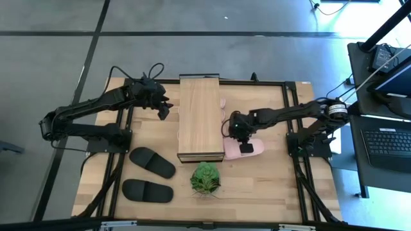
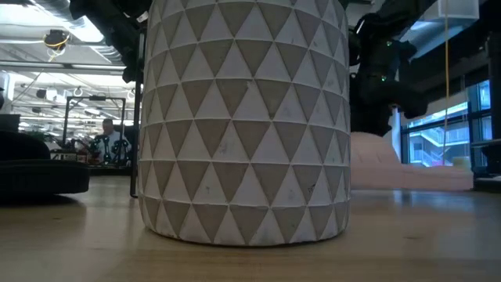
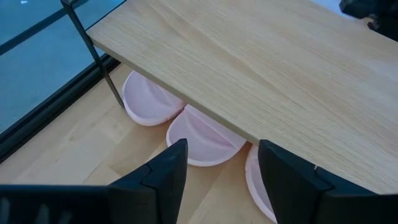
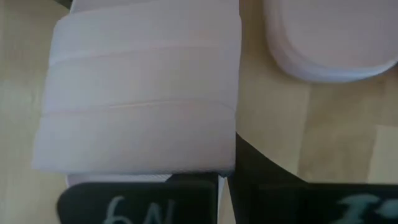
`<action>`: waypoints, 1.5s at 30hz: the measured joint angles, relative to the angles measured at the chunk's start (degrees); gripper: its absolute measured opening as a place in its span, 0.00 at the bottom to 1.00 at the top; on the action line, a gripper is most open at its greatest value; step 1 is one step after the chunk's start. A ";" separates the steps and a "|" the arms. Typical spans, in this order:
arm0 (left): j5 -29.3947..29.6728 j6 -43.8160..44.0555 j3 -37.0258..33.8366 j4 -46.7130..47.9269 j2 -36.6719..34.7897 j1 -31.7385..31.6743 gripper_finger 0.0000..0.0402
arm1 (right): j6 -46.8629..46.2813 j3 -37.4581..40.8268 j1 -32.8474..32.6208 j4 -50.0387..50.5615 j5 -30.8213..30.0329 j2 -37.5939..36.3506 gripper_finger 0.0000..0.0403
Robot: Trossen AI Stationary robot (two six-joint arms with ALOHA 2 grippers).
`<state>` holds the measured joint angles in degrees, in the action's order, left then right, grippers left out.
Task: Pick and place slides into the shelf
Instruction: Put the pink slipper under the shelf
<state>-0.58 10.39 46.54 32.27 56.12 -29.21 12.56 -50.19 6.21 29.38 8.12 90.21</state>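
Right gripper (image 1: 246, 148), closed on the strap of a pink slide (image 1: 252, 150) beside the shelf (image 1: 198, 119), risks catching the shelf frame if the slide tilts during insertion

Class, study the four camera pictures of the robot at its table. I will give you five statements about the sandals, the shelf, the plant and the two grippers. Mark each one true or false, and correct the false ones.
1. Two black slides lie on the table to the left of the shelf. True.
2. The potted plant stands on top of the shelf. False: it stands on the table, just in front of the shelf's near end.
3. The right gripper is over a pink slide beside the shelf. True.
4. The left gripper holds a black slide. False: it is open and empty, by the shelf's far left corner.
5. Pink slides sit under the shelf's plank. True.
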 joint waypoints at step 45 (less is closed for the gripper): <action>0.09 -0.02 0.00 -0.02 0.00 0.00 0.47 | -37.36 -13.87 -1.47 32.34 0.65 0.86 0.52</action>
<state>-0.49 10.37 46.54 32.25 56.12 -29.21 -24.80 -64.06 4.74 61.72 8.77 91.07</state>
